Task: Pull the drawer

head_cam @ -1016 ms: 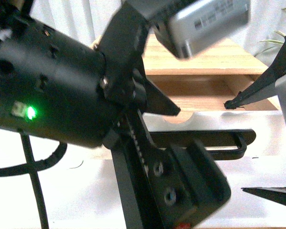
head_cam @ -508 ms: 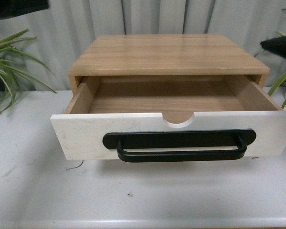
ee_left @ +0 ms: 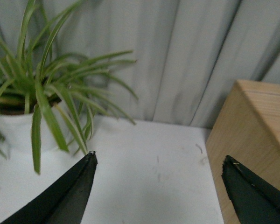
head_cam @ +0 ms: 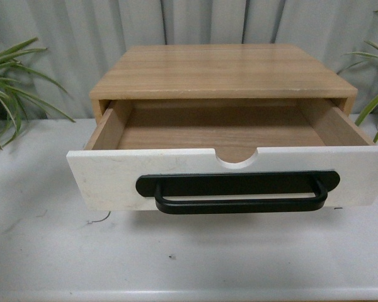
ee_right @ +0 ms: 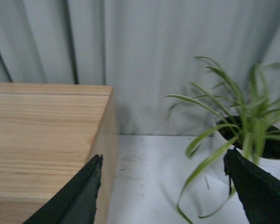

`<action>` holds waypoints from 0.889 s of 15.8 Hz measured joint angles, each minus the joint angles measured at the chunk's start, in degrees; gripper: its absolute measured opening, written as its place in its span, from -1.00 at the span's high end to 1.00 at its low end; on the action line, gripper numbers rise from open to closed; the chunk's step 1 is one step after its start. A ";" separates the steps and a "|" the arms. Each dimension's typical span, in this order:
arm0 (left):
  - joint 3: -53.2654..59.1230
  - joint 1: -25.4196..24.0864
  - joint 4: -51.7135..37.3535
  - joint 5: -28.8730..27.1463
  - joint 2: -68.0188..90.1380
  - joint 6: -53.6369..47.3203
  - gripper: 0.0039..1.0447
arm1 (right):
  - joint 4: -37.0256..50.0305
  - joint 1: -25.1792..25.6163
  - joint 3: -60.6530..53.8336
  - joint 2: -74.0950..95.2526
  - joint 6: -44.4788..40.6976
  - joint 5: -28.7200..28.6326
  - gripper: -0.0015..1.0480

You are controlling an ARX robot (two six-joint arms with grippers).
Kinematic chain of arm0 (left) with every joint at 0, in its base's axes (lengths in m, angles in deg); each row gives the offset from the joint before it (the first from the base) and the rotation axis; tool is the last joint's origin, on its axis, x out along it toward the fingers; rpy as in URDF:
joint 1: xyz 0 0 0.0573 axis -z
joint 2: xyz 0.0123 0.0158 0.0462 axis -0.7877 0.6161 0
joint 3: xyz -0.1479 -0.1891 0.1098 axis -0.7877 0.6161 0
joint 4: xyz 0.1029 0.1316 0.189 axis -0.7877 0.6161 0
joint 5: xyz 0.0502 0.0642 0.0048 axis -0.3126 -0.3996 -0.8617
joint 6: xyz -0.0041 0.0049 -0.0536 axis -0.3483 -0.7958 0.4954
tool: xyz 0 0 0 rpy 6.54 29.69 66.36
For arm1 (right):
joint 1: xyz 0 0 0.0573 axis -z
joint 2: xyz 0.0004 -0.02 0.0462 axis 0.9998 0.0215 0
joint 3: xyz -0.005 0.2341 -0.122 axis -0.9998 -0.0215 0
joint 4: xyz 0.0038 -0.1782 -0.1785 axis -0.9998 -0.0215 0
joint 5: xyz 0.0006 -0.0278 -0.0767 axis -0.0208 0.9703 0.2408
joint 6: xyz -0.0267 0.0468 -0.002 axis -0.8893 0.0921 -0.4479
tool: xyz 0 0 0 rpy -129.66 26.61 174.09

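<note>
White table is seen w/ wooden cabinet set on it. The drawer is found pulled well out twd camera, black handle across its front. Left gripper & right gripper are shown w/ jaws spread wide, nothing held.

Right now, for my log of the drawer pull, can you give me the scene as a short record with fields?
drawer: pulled out, visible inside bare
handle: black bar, nothing gripping it
wooden case: on white table
left fingers: apart, holding nothing
right fingers: apart, holding nothing
</note>
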 joint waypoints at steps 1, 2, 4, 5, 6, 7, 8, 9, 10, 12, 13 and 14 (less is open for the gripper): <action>4.31 1.27 -4.48 0.00 -2.01 -0.76 -0.36 | 0.13 -0.09 -3.87 -4.26 0.76 1.92 -0.32; 8.28 2.73 -7.61 -0.55 -4.17 -1.55 -0.15 | 1.73 -0.46 -7.37 -8.63 1.40 2.75 -0.11; 12.57 4.79 -8.90 -1.92 -8.24 -1.99 0.20 | 3.74 -1.46 -11.47 -12.79 1.84 3.45 0.20; 14.51 5.29 -8.96 -2.86 -10.19 -1.99 0.37 | 4.13 -1.66 -14.64 -14.25 1.99 3.72 0.41; 17.16 6.16 -8.81 -4.09 -12.48 -1.99 0.62 | 4.11 -2.21 -18.40 -15.47 2.03 4.24 0.66; 19.23 6.91 -8.37 -5.03 -14.43 -1.99 0.83 | 4.13 -3.19 -20.76 -17.27 2.05 5.35 0.86; 20.94 7.74 -8.00 -5.53 -16.50 -1.99 0.97 | 4.39 -5.42 -22.47 -19.69 2.21 7.52 0.96; 22.05 8.37 -7.50 -6.08 -18.34 -2.14 0.97 | 4.59 -6.03 -23.43 -21.31 2.16 7.50 0.96; 23.39 9.18 -6.84 -6.54 -20.72 -2.16 0.97 | 4.48 -5.97 -25.24 -23.67 2.19 7.63 0.96; 25.51 9.77 -4.83 -7.85 -24.50 -2.16 0.97 | 3.10 -5.99 -27.98 -26.51 2.19 8.11 0.96; 26.21 10.19 -4.11 -8.41 -25.75 -2.19 0.97 | 2.64 -5.99 -29.11 -28.00 2.19 8.11 0.96; 27.12 13.11 -2.84 -11.52 -27.87 -2.16 0.97 | 1.97 -5.99 -30.05 -29.73 2.19 8.11 0.96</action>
